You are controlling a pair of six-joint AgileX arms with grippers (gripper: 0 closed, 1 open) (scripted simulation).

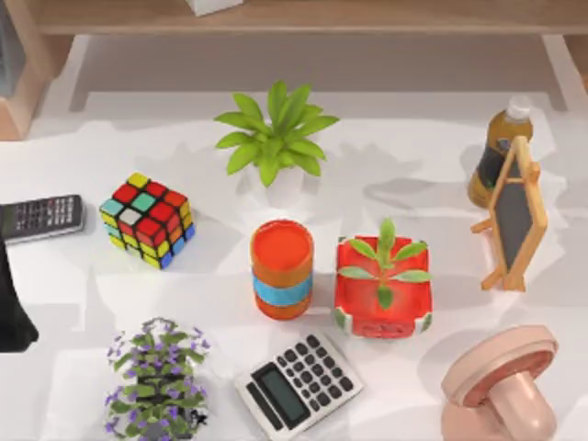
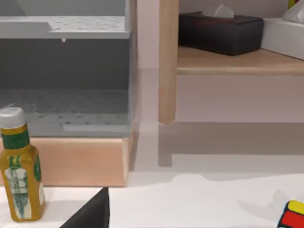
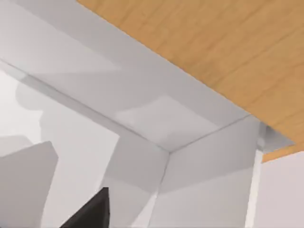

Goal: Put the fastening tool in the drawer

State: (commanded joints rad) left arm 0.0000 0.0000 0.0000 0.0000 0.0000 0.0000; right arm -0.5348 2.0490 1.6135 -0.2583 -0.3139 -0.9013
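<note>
Left claw [image 2: 90, 214] sits low at the table's left edge, its arm [image 1: 13, 308] dark just below the remote control [image 1: 41, 217], and whether it's wide or narrow I cannot tell. It's looking straight at a grey drawer unit [image 2: 64, 71] on a wooden base, yellow bottle [image 2: 19, 171] right beside it. Rubik's cube [image 1: 147, 219] next along. Now, the fastening tool: which way it lies from this claw, and how its long axis runs, I cannot tell. Don't be fooled by the calculator [image 1: 299, 384] at the front! Orange cup [image 1: 282, 268], red planter [image 1: 384, 285] and green plant [image 1: 158, 377] crowd the middle, awkward for any reach. Right claw [image 3: 88, 211] faces white walls under wood, spread unreadable too
</note>
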